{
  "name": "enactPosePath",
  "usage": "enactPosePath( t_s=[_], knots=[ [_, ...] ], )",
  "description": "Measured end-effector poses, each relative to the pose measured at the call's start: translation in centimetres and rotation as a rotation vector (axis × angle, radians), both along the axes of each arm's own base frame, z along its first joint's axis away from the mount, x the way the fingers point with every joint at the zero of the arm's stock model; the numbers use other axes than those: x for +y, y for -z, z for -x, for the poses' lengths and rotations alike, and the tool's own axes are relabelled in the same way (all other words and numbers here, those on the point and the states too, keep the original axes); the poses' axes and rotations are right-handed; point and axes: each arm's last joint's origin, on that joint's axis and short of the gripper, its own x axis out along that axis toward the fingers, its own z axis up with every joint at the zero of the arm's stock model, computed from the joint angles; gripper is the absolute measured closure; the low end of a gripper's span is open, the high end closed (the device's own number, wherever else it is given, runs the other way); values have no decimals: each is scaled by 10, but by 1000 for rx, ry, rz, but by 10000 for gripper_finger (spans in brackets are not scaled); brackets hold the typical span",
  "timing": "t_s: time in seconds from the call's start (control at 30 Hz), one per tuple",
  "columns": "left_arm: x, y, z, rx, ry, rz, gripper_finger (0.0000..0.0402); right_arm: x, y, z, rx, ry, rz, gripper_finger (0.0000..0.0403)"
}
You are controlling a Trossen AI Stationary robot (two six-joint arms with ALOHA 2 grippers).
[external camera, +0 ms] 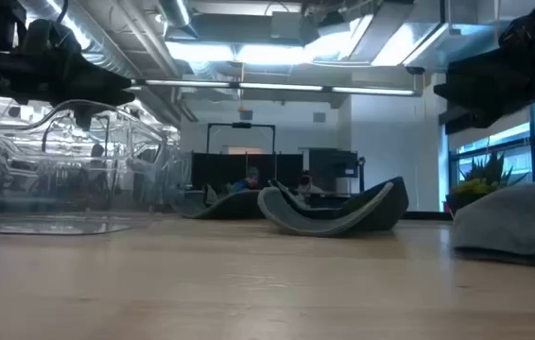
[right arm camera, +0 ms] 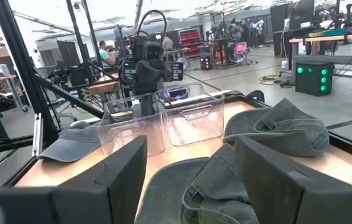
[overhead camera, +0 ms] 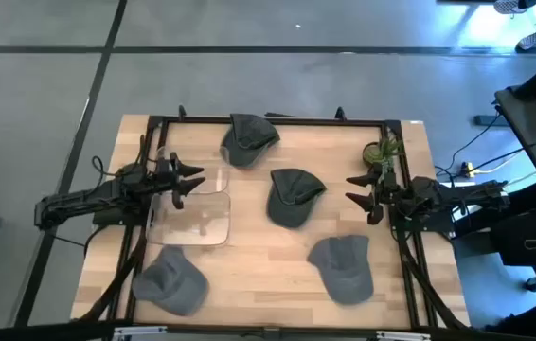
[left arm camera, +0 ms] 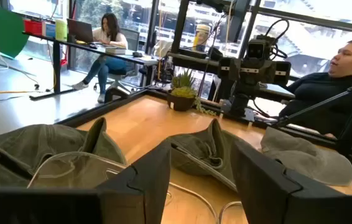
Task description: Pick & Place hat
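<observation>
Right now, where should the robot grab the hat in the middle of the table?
Probably by the brim of the middle hat, coming straight down from above. In the low view it lies upturned with its edge curling up off the wood, so a pincer finger could slip under. The open right pincer waits nearest.

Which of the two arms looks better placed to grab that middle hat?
Probably the right. Its open gripper points at the middle hat with bare table between, while the left gripper, also open, hovers over the clear bin.
</observation>
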Motion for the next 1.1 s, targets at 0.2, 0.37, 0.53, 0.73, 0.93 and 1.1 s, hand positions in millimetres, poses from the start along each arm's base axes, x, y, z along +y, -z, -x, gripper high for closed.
enactPosePath(
  t_s=[0.2,0.37,0.53,0.73,0.93,1.1],
  knots=[
    [0,0,0,0,0,0,240,0,0,0,0,0,0,160],
    [0,0,0,0,0,0,240,0,0,0,0,0,0,160],
    [0,0,0,0,0,0,240,0,0,0,0,0,0,160],
    [0,0,0,0,0,0,240,0,0,0,0,0,0,160],
    [0,0,0,0,0,0,240,0,0,0,18,22,96,160],
    [0,0,0,0,0,0,240,-1,0,0,19,23,101,160]
  ],
)
